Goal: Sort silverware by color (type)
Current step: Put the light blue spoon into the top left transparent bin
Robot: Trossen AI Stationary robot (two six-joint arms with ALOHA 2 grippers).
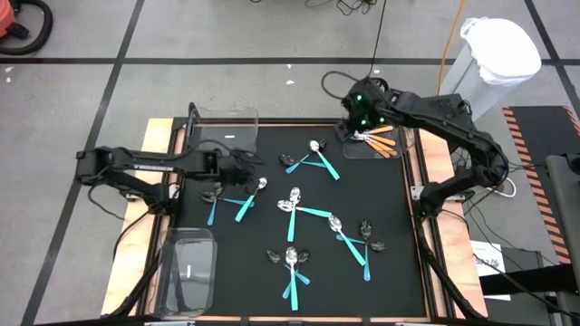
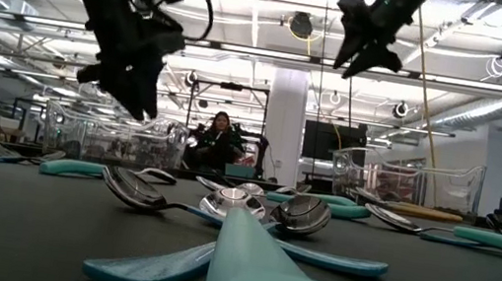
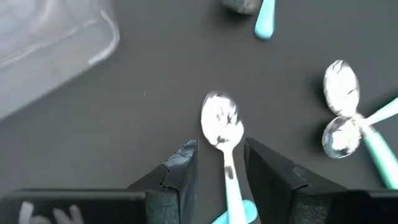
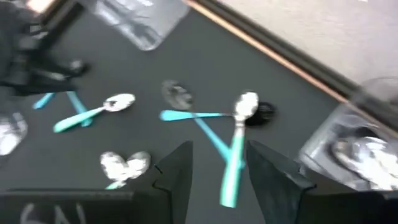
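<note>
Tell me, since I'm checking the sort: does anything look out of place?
Nothing is damaged or spilled. Teal-handled silverware lies in crossed clusters on the mat, unsorted; the orange-handled pieces sit in the bin at the far right corner.

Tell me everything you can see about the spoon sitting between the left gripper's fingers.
The teal-handled spoon lies flat on the black mat, shiny silver bowl facing up, thin metal neck running into a teal plastic handle. The open left gripper straddles its neck without visibly touching it. Another teal-handled piece lies crossed under its handle.
</note>
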